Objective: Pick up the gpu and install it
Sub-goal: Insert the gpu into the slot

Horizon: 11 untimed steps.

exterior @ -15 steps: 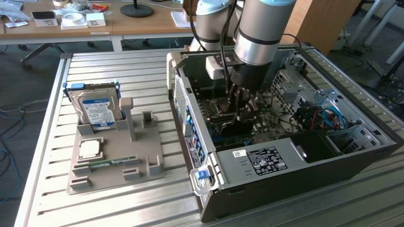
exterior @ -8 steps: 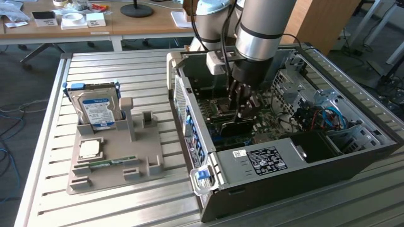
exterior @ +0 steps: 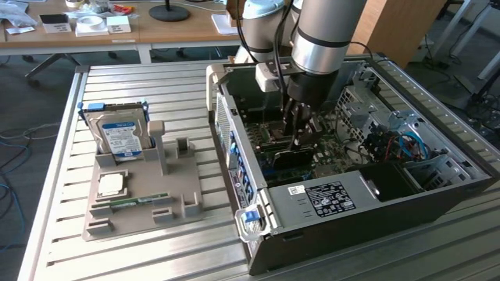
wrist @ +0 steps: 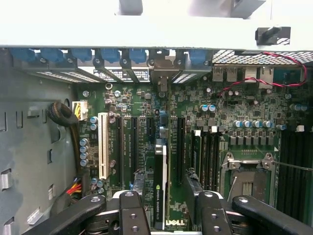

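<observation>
Inside the case (exterior: 437, 193), one gpu (wrist: 160, 181) between gripper (wrist: 168, 203) fingers.

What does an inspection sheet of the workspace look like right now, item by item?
Surface: slatted metal table, carrying an open computer case and a tan parts holder.
Job's things: gpu standing on edge in a motherboard slot, between the gripper's fingers.
Clutter: hard drive upright in the holder; memory stick standing on its long edge there.
Grippers: gripper inside the case, jaws open either side of the gpu.
Cables: red wires and blue cables in the case.
Surroundings: wooden desk behind the table.
</observation>
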Motion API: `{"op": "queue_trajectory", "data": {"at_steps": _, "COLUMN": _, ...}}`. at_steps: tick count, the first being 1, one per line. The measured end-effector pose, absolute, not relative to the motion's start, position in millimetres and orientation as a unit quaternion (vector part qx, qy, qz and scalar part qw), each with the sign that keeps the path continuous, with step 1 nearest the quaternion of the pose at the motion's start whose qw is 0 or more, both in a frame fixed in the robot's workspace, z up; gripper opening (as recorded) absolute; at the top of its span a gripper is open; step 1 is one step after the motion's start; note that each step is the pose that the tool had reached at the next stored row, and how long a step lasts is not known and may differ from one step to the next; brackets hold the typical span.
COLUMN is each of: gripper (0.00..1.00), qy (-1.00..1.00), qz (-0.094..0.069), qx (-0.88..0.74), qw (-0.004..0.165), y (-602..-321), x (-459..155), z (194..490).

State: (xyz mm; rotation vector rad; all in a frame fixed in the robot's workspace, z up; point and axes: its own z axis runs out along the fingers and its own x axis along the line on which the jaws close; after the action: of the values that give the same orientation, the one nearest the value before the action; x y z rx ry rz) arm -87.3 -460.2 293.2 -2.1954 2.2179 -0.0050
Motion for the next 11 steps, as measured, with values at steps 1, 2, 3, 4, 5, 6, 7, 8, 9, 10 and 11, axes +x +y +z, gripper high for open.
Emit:
{"op": "queue_trajectory", "data": {"at_steps": 1, "gripper": 0.45, "qy": 0.711, "qz": -0.002, "qx": -0.703, "qw": 0.01, "y": -460.2, "x": -87.3, "z": 293.2}}
{"op": "queue_trajectory", "data": {"at_steps": 2, "gripper": 0.45, "qy": 0.711, "qz": -0.002, "qx": -0.703, "qw": 0.01, "y": -460.2, "x": -87.3, "z": 293.2}}
{"op": "queue_trajectory", "data": {"at_steps": 3, "gripper": 0.45, "qy": 0.711, "qz": -0.002, "qx": -0.703, "qw": 0.01, "y": -460.2, "x": -87.3, "z": 293.2}}
{"op": "queue_trajectory", "data": {"at_steps": 4, "gripper": 0.45, "qy": 0.711, "qz": -0.002, "qx": -0.703, "qw": 0.01, "y": -460.2, "x": -87.3, "z": 293.2}}
{"op": "queue_trajectory", "data": {"at_steps": 5, "gripper": 0.45, "qy": 0.711, "qz": -0.002, "qx": -0.703, "qw": 0.01, "y": -460.2, "x": -87.3, "z": 293.2}}
{"op": "queue_trajectory", "data": {"at_steps": 6, "gripper": 0.45, "qy": 0.711, "qz": -0.002, "qx": -0.703, "qw": 0.01, "y": -460.2, "x": -87.3, "z": 293.2}}
{"op": "queue_trajectory", "data": {"at_steps": 7, "gripper": 0.45, "qy": 0.711, "qz": -0.002, "qx": -0.703, "qw": 0.01, "y": -460.2, "x": -87.3, "z": 293.3}}
{"op": "queue_trajectory", "data": {"at_steps": 8, "gripper": 0.45, "qy": 0.711, "qz": -0.002, "qx": -0.703, "qw": 0.01, "y": -460.3, "x": -87.3, "z": 294.1}}
{"op": "queue_trajectory", "data": {"at_steps": 9, "gripper": 0.45, "qy": 0.711, "qz": -0.002, "qx": -0.703, "qw": 0.01, "y": -460.3, "x": -87.3, "z": 295.3}}
{"op": "queue_trajectory", "data": {"at_steps": 10, "gripper": 0.45, "qy": 0.711, "qz": -0.002, "qx": -0.703, "qw": 0.01, "y": -460.2, "x": -87.3, "z": 296.9}}
{"op": "queue_trajectory", "data": {"at_steps": 11, "gripper": 0.45, "qy": 0.711, "qz": -0.002, "qx": -0.703, "qw": 0.01, "y": -460.2, "x": -87.3, "z": 298.9}}
